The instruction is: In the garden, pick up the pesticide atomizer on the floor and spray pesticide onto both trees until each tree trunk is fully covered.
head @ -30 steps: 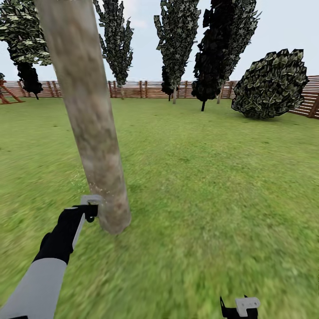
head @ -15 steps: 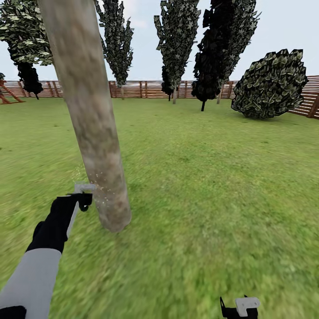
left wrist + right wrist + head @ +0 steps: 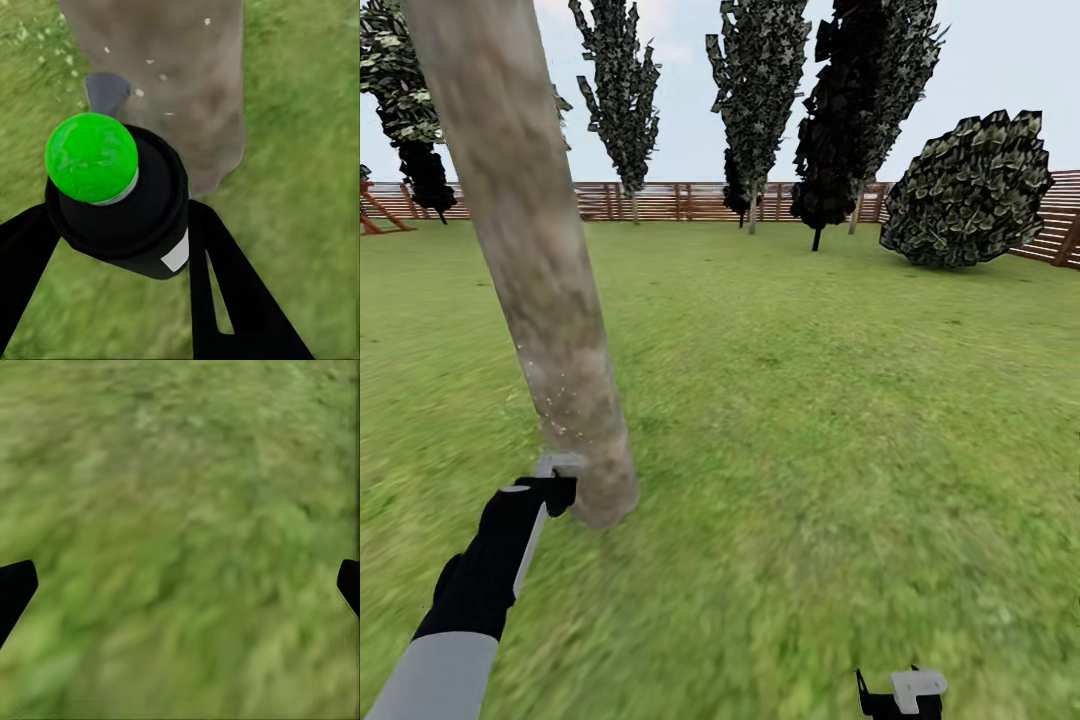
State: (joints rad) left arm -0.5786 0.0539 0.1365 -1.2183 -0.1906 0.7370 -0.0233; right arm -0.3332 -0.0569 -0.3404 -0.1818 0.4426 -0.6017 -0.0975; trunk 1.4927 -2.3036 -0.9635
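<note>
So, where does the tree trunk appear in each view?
Head view: tree trunk at left, leaning, its base just beyond the left gripper.
Left wrist view: the trunk beyond the green-capped atomizer.
Right wrist view: grass between two fingers; no trunk.
Shared landmark: white specks on the bark.

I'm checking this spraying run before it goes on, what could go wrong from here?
1. The white specks sit low on the tree trunk; its upper bark looks bare, so coverage may stay partial.
2. The left end effector holds the atomizer very near the trunk; it might bump the bark.
</note>
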